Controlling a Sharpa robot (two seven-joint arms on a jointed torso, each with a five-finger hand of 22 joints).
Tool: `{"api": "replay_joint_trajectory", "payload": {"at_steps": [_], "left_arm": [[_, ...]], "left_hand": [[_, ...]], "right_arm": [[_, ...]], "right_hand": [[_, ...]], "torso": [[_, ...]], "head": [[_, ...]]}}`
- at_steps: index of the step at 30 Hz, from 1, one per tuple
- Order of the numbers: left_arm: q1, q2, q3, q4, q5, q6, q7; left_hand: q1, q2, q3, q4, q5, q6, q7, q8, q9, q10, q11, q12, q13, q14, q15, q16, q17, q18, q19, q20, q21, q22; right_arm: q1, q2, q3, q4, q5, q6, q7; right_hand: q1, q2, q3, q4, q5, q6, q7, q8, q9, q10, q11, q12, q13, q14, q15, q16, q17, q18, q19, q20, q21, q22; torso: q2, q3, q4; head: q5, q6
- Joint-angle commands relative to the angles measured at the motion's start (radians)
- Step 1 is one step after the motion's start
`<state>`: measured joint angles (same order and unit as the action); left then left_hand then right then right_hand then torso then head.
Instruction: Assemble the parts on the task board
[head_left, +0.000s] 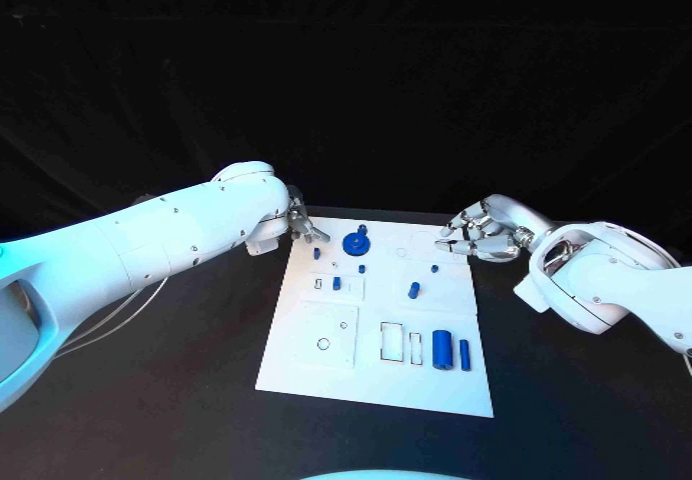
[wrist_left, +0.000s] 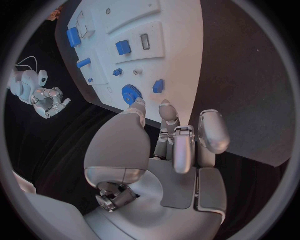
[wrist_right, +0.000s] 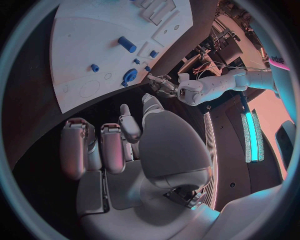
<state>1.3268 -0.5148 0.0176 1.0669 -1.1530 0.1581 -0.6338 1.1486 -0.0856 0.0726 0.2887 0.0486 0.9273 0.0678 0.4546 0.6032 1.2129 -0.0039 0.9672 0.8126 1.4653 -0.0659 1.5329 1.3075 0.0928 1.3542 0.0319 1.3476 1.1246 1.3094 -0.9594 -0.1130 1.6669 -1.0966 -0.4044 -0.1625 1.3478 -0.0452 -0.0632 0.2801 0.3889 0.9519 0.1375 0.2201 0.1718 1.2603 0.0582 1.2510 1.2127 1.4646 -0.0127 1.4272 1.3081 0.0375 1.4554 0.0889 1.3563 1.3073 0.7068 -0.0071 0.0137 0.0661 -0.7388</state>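
1. We see the task board lying flat in the middle of the black surface, with blue parts scattered over it: a gear near the far edge, two cylinders toward the near right.
2. Our left hand hovers at the board's far left corner, fingers loosely apart, holding nothing.
3. Our right hand sits off the far right corner, fingers curled, also empty.
4. Risk, as we judge it: reaching inward may nudge the board or knock small parts out of place.
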Motion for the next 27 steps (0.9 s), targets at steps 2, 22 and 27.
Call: {"api": "replay_joint_trajectory", "payload": {"at_steps": [2, 22, 27], "left_arm": [[0.000, 0.008, -0.002, -0.008, -0.002, 0.032, 0.012], [-0.005, 0.032, -0.012, -0.045, 0.008, 0.072, 0.009], [-0.006, 0.035, -0.013, -0.048, 0.009, 0.079, 0.009]], "left_hand": [[0.012, -0.001, -0.006, 0.000, 0.003, 0.002, 0.007, -0.007, -0.003, -0.002, 0.006, -0.005, -0.001, 0.089, 0.006, -0.006, 0.211, -0.003, 0.005, 0.006, 0.000, 0.004], [0.021, 0.009, -0.010, -0.001, 0.003, 0.012, 0.006, -0.009, -0.012, -0.002, 0.005, -0.002, 0.001, 0.089, 0.006, -0.006, 0.211, -0.004, 0.007, 0.007, 0.002, 0.009], [0.028, 0.015, -0.011, -0.002, 0.003, 0.017, 0.006, -0.009, -0.017, -0.002, 0.005, 0.000, 0.002, 0.089, 0.006, -0.006, 0.211, -0.004, 0.007, 0.007, 0.003, 0.010]], "right_arm": [[-0.001, 0.001, 0.000, 0.001, -0.008, 0.006, 0.007], [0.000, 0.003, 0.000, 0.000, -0.008, 0.006, 0.007], [0.000, 0.004, 0.000, 0.000, -0.008, 0.006, 0.007]], "right_hand": [[-0.002, -0.011, -0.006, 0.002, 0.005, -0.008, 0.002, 0.004, 0.001, -0.004, 0.000, -0.005, -0.001, 0.048, -0.003, -0.004, 0.013, 0.016, -0.006, 0.003, -0.003, 0.128], [-0.001, -0.009, -0.006, 0.002, 0.007, -0.008, 0.002, 0.005, 0.002, -0.003, 0.000, -0.004, 0.000, 0.049, -0.003, -0.004, 0.013, 0.015, -0.006, 0.003, -0.003, 0.129], [-0.001, -0.009, -0.006, 0.002, 0.007, -0.008, 0.002, 0.005, 0.002, -0.003, 0.000, -0.004, 0.000, 0.049, -0.003, -0.004, 0.013, 0.015, -0.006, 0.003, -0.003, 0.129]], "torso": [[0.000, -0.0002, 0.0010], [-0.001, 0.0010, -0.0002], [-0.001, 0.0006, -0.0002]], "head": [[0.001, -0.001], [0.002, -0.003], [0.003, -0.004]]}}
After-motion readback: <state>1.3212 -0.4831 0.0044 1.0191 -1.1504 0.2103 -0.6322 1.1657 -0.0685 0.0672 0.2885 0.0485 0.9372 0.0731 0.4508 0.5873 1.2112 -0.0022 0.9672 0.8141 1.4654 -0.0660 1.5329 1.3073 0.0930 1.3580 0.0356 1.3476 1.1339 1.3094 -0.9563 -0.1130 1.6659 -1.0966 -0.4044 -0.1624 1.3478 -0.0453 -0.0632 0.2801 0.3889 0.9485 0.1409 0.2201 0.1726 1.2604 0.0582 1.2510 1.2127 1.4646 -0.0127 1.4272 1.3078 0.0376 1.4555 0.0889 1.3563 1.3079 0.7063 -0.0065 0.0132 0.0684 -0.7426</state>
